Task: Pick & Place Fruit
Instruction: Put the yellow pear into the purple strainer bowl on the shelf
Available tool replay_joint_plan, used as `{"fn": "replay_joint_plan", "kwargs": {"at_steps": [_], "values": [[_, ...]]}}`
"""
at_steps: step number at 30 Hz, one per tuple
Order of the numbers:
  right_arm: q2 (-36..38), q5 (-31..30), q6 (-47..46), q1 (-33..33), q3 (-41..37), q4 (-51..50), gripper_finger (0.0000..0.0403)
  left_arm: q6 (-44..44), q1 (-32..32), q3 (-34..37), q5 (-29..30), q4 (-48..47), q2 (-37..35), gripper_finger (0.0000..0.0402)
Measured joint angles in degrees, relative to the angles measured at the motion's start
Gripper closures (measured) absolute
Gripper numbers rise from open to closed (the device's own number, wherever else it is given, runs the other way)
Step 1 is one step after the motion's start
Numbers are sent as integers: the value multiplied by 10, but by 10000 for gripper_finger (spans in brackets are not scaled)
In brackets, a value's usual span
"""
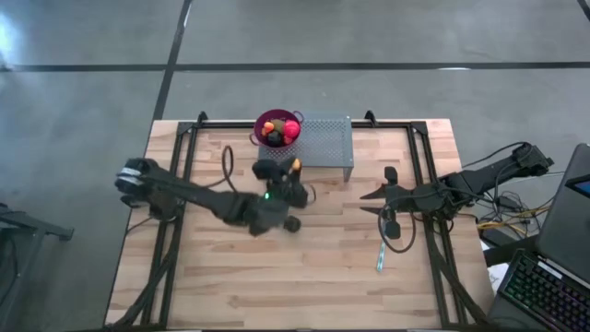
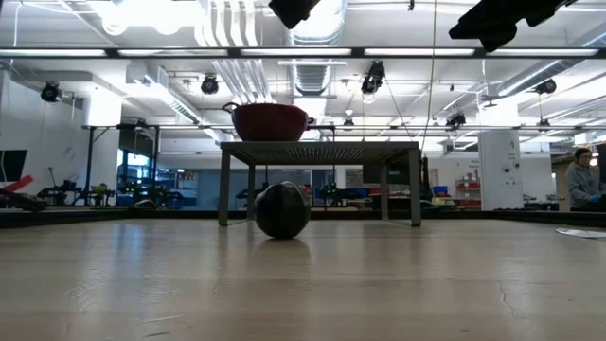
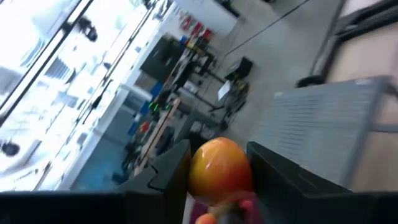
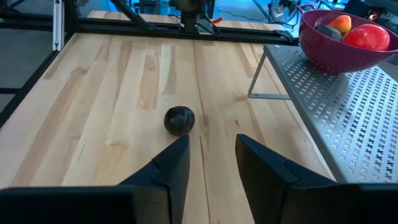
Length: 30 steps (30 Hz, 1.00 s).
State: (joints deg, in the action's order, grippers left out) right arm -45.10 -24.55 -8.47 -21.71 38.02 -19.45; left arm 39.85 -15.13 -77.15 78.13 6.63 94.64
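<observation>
My left gripper (image 1: 293, 175) is raised above the table's middle, just near of the rack, and is shut on an orange fruit (image 3: 221, 168). One dark ball (image 1: 265, 169) rests on the wood beside it and also shows as the dark ball (image 4: 179, 119) in the right wrist view. The purple bowl (image 1: 278, 127) stands on the perforated metal rack (image 1: 324, 140). It holds a red ball (image 4: 367, 37), an orange piece (image 4: 341, 23) and a dark piece (image 1: 274, 138). My right gripper (image 4: 211, 149) waits open at the table's right side, pointing at the dark ball. My left gripper pinches the orange fruit (image 3: 221, 168) between its two fingers (image 3: 171, 171), one on each side of it. The fingers point toward the table's far edge. The fruit is lifted clear of the table, and its rounded top sticks out past the fingertips.
A slim teal stick (image 1: 380, 258) lies on the wood near the right arm. The rack stands on thin legs (image 2: 223, 185) with open space beneath. Bare wood (image 1: 277, 277) spreads across the near half. A laptop and keyboard (image 1: 553, 286) sit beyond the right edge.
</observation>
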Motion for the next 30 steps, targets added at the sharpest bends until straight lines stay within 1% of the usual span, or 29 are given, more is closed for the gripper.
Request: {"fn": "replay_joint_plan", "kwargs": {"at_steps": [6, 9, 12, 15, 21, 26, 30], "values": [[0, 0, 0, 0, 0, 0, 259, -10, 70, -10, -8, 0, -43, 243], [0, 0, 0, 0, 0, 0, 252, -15, 102, -8, -32, 0, -71, 243], [0, 0, 1, 0, 0, 0, 245, -44, 132, -5, -68, -13, -97, 243], [0, 0, 0, 0, 0, 0, 238, -107, 162, -5, -135, -51, -123, 243], [0, 0, 0, 0, 0, 0, 225, -280, 238, -5, -302, -163, -156, 243], [0, 0, 0, 0, 0, 0, 215, -430, 303, -5, -434, -262, -161, 243], [0, 0, 0, 0, 0, 0, 208, -519, 342, -5, -540, -316, -150, 243]]}}
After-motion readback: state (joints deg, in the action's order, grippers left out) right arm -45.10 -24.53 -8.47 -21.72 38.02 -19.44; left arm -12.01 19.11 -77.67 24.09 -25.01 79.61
